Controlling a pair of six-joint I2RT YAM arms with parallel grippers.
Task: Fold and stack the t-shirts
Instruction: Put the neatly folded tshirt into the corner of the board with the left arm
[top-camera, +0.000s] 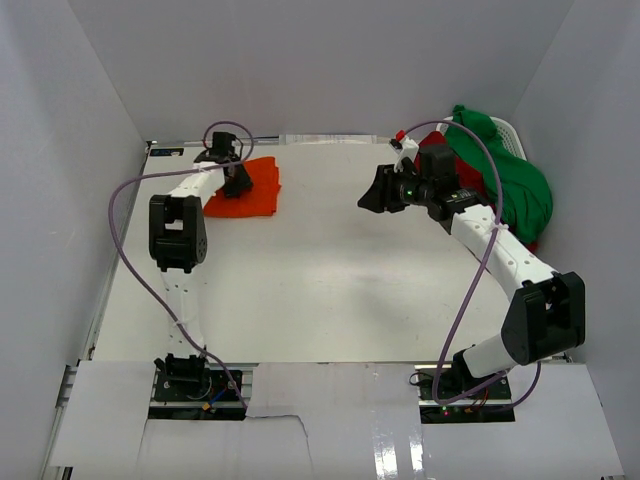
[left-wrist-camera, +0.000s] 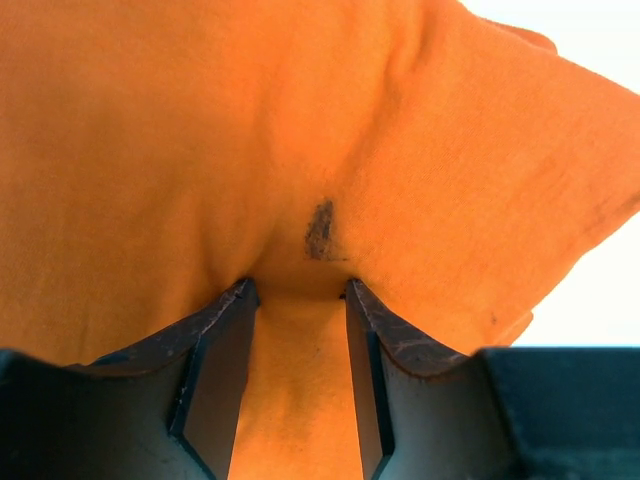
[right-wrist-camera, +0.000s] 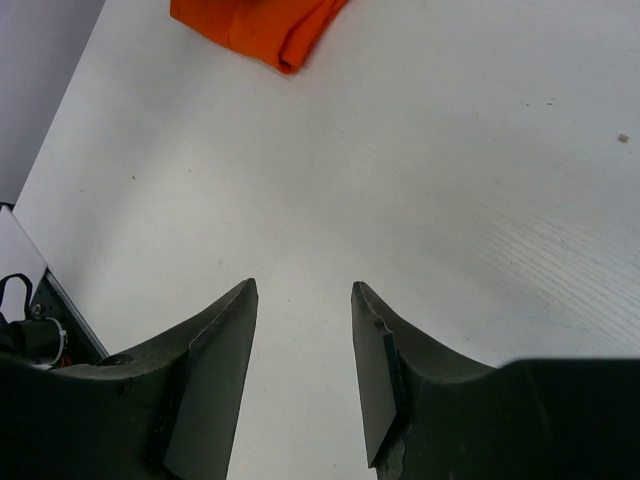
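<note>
The orange t-shirt (top-camera: 255, 190) lies folded into a small rectangle at the back left of the table. My left gripper (top-camera: 237, 181) is down on it; in the left wrist view (left-wrist-camera: 298, 285) the jaws stand apart with orange cloth (left-wrist-camera: 300, 150) filling the view and bulging between the fingertips. My right gripper (top-camera: 378, 192) is open and empty above the bare table at the back middle, pointing left; its wrist view (right-wrist-camera: 304, 285) shows the orange shirt's corner (right-wrist-camera: 265, 25) far ahead. The green t-shirt (top-camera: 515, 180) is heaped at the back right over the dark red one (top-camera: 470, 160).
A white basket (top-camera: 508, 130) holds the green and red heap against the right wall. White walls close in the table (top-camera: 320, 280) on three sides. The arm bases (top-camera: 190, 380) sit at the near edge, with purple cables looping above each arm.
</note>
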